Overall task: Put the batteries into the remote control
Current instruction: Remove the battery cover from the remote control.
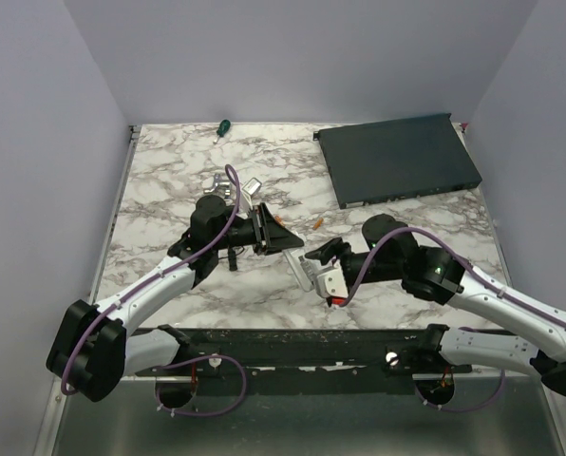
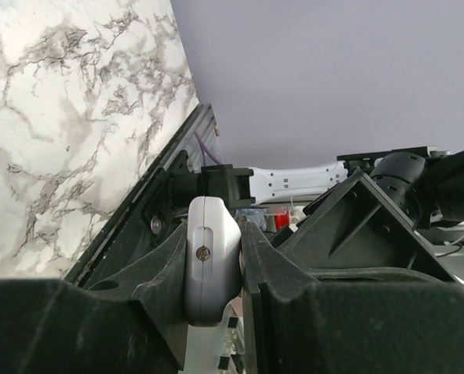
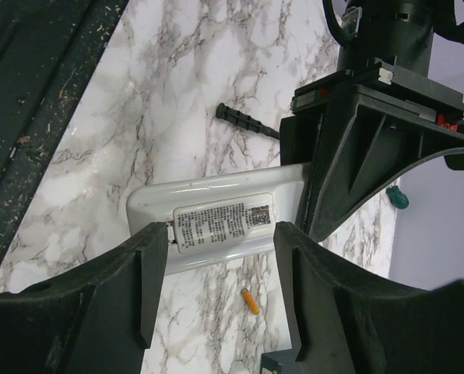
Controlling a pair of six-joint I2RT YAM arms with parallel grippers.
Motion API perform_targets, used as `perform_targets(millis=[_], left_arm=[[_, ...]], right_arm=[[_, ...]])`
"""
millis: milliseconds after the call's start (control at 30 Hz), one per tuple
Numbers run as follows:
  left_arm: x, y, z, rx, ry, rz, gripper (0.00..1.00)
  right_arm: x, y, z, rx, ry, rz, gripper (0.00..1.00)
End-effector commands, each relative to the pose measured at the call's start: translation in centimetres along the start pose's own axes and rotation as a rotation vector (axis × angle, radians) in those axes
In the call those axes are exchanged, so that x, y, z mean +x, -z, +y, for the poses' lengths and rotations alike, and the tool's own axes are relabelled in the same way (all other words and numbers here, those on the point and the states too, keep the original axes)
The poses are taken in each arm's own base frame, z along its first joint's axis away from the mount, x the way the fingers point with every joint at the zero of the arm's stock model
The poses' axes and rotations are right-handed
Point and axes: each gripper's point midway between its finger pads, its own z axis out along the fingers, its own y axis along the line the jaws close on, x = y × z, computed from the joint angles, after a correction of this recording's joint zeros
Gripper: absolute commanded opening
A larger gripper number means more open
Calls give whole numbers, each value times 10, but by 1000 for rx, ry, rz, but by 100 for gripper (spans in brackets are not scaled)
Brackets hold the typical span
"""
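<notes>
The white rectangular remote control (image 3: 216, 222) is seen in front of the large dark flat box (image 1: 397, 160), off that box's near-left corner, toward the arm bases. One end of it is clamped by the left gripper (image 2: 214, 234), whose jaws are closed right down on the white casing. A small screw is shown on that end face in the left wrist view.

The right gripper (image 3: 218, 232) is set over the remote's other stretch, jaws spread wide, one finger on either side of the printed label. No contact with the casing can be made out, so nothing is gripped there.

One small slim orange battery (image 1: 316, 222) is spotted lying on the marble-patterned bench (image 1: 169, 171), between the box's left end and the remote, apart from both grippers. A second orange speck (image 1: 279, 219) is noted just beside the left gripper, but it is too small to be named. The green-handled screwdriver (image 1: 223, 125) is found left of the box, at the bench's far edge.
</notes>
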Motion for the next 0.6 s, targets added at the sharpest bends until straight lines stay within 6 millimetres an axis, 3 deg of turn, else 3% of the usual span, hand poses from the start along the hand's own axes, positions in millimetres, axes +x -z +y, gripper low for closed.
perform_targets(millis=[0, 567], left_arm=[[5, 0, -19, 50, -24, 45, 0], [5, 0, -16, 43, -19, 40, 0]], right_arm=[[-1, 4, -29, 129, 60, 11, 63], [-9, 16, -41, 200, 72, -5, 63]])
